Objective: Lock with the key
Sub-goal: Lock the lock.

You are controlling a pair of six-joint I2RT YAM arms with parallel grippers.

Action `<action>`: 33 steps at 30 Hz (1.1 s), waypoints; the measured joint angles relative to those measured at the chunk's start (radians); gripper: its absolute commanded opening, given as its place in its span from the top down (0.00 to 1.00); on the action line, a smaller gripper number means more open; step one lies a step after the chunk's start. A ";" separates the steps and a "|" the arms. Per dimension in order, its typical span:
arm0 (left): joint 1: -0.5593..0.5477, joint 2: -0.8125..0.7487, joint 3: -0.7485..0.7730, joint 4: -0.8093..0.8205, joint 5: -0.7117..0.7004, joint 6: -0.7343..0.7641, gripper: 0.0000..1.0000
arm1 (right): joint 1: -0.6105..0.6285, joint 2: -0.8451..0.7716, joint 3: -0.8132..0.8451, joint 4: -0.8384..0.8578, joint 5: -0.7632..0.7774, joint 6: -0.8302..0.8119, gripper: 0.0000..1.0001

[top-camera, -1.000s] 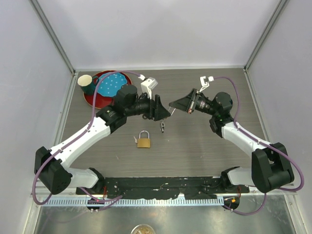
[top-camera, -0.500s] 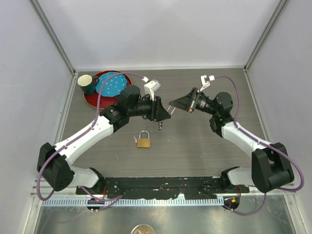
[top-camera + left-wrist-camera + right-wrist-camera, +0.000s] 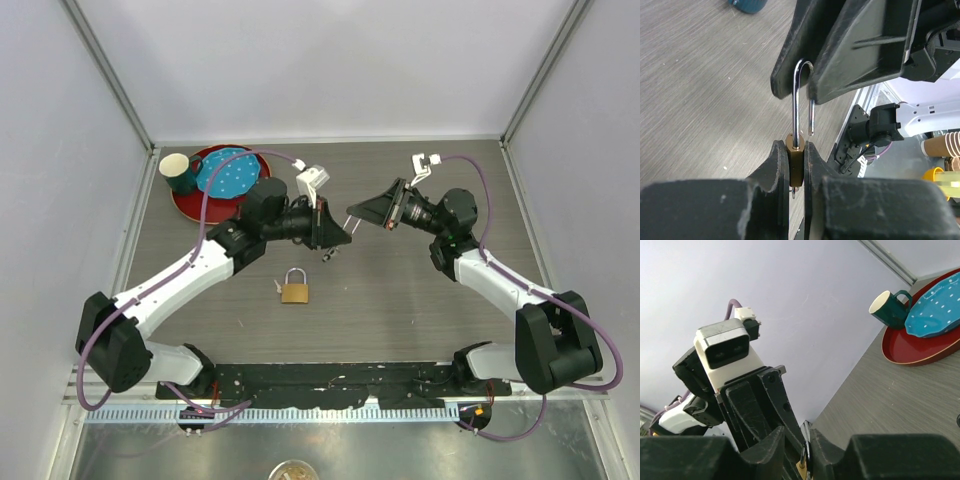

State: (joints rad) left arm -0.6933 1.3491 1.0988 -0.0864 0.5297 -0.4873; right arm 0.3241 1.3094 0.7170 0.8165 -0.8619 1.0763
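Whereas a second ago the left gripper (image 3: 794,150) was spread, it is now pinched on the padlock (image 3: 796,167) body, mid-table. Long axis is seen running 6 to 12 o'clock in the left wrist view, open shackle at 12, set between the right gripper (image 3: 802,85) fingers; their grip cannot be told.

Brass padlock (image 3: 796,162), red tray (image 3: 187,208), blue white-dotted plate (image 3: 225,175), teal mug (image 3: 181,178), grey wood-grain table (image 3: 400,300).
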 measured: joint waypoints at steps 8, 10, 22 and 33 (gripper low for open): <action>0.023 -0.047 -0.093 0.100 0.050 -0.068 1.00 | -0.037 -0.011 0.035 0.005 -0.014 -0.008 0.43; 0.046 -0.069 -0.130 0.167 0.081 -0.111 1.00 | -0.047 -0.023 0.048 0.001 -0.023 -0.014 0.43; 0.119 -0.115 -0.223 0.547 0.261 -0.365 1.00 | -0.058 -0.053 0.068 0.016 -0.118 -0.029 0.43; 0.119 -0.114 -0.225 0.657 0.325 -0.444 1.00 | -0.042 -0.024 0.087 0.239 -0.146 0.114 0.44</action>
State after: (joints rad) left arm -0.5739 1.2350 0.8742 0.5709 0.8547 -0.9318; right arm 0.2821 1.2854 0.8040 1.0554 -1.0080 1.1900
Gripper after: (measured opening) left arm 0.102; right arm 0.565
